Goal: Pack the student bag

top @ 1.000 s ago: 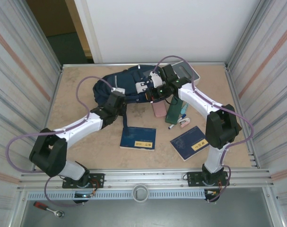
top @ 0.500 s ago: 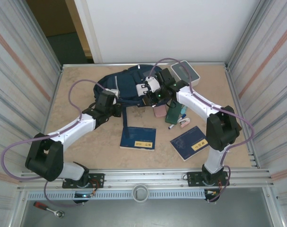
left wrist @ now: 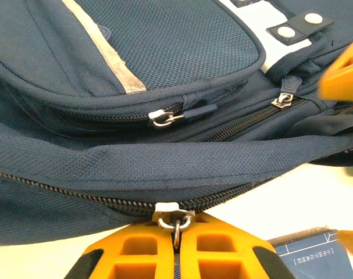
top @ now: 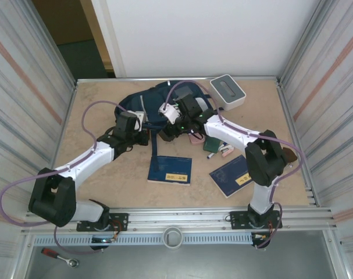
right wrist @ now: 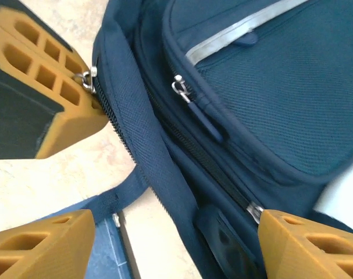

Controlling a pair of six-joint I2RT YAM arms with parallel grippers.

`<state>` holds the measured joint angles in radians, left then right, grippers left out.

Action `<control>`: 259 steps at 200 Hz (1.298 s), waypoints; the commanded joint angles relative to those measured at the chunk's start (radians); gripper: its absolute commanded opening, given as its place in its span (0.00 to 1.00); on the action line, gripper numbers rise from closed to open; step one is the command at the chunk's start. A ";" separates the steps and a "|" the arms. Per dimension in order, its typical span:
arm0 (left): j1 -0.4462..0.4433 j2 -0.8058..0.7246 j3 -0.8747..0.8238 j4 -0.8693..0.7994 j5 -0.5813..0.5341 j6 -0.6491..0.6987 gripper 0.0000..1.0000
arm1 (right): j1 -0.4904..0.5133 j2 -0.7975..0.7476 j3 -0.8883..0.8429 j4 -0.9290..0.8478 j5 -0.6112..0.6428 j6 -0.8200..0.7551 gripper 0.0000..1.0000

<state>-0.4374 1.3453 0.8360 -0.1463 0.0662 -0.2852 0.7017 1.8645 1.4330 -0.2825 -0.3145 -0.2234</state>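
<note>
The large navy-blue fabric backpack [top: 153, 96] lies at the far middle of the tan table [top: 95, 93]. The left gripper [left wrist: 176, 235] is clamped on a small metal zipper pull [left wrist: 175, 220] of its main zip, orange fingers together. The right gripper [right wrist: 176, 244] stands spread over the bag's lower side, possibly touching it.

pretty even soft light, pale bench [top: 92, 96] a bit washed out, only faint shadows on it, wrist cams crisp on the student bag [left wrist: 164, 46] weave, closest bits go blurry, slight wide-angle bowing at edges
</note>
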 commanded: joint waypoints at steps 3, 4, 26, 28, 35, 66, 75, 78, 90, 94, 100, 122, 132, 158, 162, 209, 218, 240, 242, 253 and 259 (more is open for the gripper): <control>0.015 -0.056 -0.005 0.026 0.023 -0.014 0.00 | 0.009 0.059 0.070 0.032 0.007 -0.059 0.65; 0.015 -0.057 -0.006 0.026 0.023 -0.014 0.00 | 0.009 0.061 0.072 0.031 0.011 -0.060 0.64; 0.025 -0.067 -0.021 0.030 0.020 -0.025 0.00 | 0.005 0.079 0.087 0.030 0.035 -0.078 0.37; 0.026 -0.069 -0.021 0.030 0.019 -0.026 0.00 | 0.005 0.078 0.085 0.028 0.035 -0.080 0.34; 0.031 -0.073 -0.026 0.027 0.010 -0.033 0.00 | 0.002 0.072 0.081 0.026 0.037 -0.085 0.26; 0.075 -0.100 -0.041 -0.022 -0.079 -0.079 0.00 | -0.024 0.009 0.016 0.020 0.026 -0.100 0.03; 0.094 -0.105 -0.040 -0.045 -0.107 -0.089 0.00 | -0.036 -0.011 -0.007 0.017 0.012 -0.104 0.01; 0.100 -0.107 -0.040 -0.051 -0.115 -0.091 0.00 | -0.040 -0.017 -0.012 0.015 0.007 -0.106 0.00; 0.124 -0.112 -0.039 -0.075 -0.157 -0.101 0.00 | -0.052 -0.037 -0.030 -0.002 -0.013 -0.116 0.00; 0.131 -0.114 -0.039 -0.084 -0.168 -0.105 0.00 | -0.056 -0.041 -0.033 -0.009 -0.019 -0.120 0.00; 0.147 -0.115 -0.035 -0.098 -0.179 -0.113 0.00 | -0.061 -0.047 -0.035 -0.023 -0.025 -0.128 0.00; 0.197 -0.121 -0.028 -0.129 -0.184 -0.144 0.00 | -0.073 -0.059 -0.031 -0.064 -0.036 -0.158 0.00; 0.201 -0.125 -0.023 -0.142 -0.195 -0.146 0.00 | -0.077 -0.062 -0.027 -0.081 -0.038 -0.169 0.00; 0.200 -0.137 -0.014 -0.150 -0.138 -0.137 0.00 | -0.080 -0.058 -0.006 -0.102 -0.047 -0.171 0.05; 0.200 -0.140 -0.016 -0.146 -0.120 -0.135 0.00 | -0.081 -0.056 -0.002 -0.105 -0.053 -0.166 0.05; 0.189 -0.197 -0.065 -0.054 0.122 -0.131 0.00 | -0.083 -0.057 0.001 0.020 -0.307 0.071 0.44; 0.188 -0.209 -0.072 -0.043 0.147 -0.134 0.00 | -0.079 -0.044 0.010 0.040 -0.331 0.122 0.50; 0.184 -0.228 -0.073 -0.036 0.171 -0.134 0.00 | -0.055 -0.006 0.044 0.059 -0.337 0.180 0.58; 0.185 -0.228 -0.072 -0.035 0.173 -0.134 0.00 | -0.053 -0.002 0.046 0.061 -0.336 0.184 0.59; 0.184 -0.230 -0.072 -0.036 0.179 -0.132 0.00 | -0.039 0.018 0.066 0.067 -0.333 0.189 0.60; 0.184 -0.230 -0.072 -0.037 0.178 -0.132 0.00 | -0.035 0.030 0.079 0.065 -0.334 0.191 0.60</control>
<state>-0.2562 1.1584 0.7563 -0.2489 0.1902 -0.4076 0.6373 1.8648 1.4448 -0.2600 -0.5922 -0.1219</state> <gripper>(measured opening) 0.064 0.595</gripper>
